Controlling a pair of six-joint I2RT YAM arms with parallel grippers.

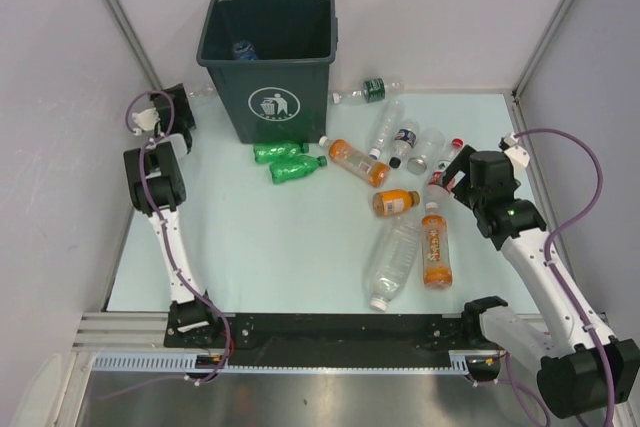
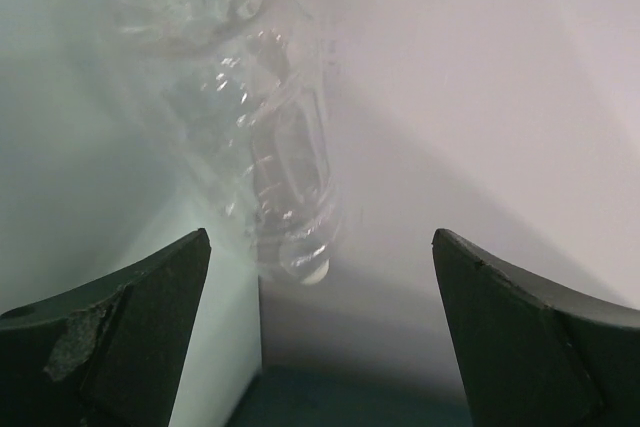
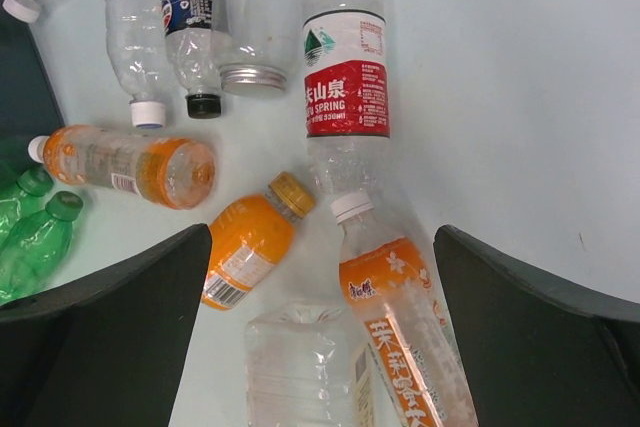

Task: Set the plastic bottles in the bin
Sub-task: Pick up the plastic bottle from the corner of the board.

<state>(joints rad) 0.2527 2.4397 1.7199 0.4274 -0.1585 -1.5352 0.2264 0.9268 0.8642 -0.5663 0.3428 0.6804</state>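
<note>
One bottle (image 3: 346, 77): red label "SPRING" | bin (image 1: 305, 97): white litter pictogram

Dark green-grey bin (image 1: 270, 57) with a white litter pictogram (image 1: 273, 105). Pale mint worktop (image 1: 260, 257). Two green bottles (image 1: 280, 151), green-capped. Orange-labelled bottles (image 3: 245, 247), one yellow-capped, others white-capped. Red-labelled bottle (image 3: 346, 77), clear, its band white above, red below with white lettering. Navy-labelled bottle (image 3: 188, 7), clear, black-capped. Unlabelled bottle (image 2: 250, 117), colourless. Black right fingers (image 3: 110, 337) and black left fingers (image 2: 120, 337).
</note>
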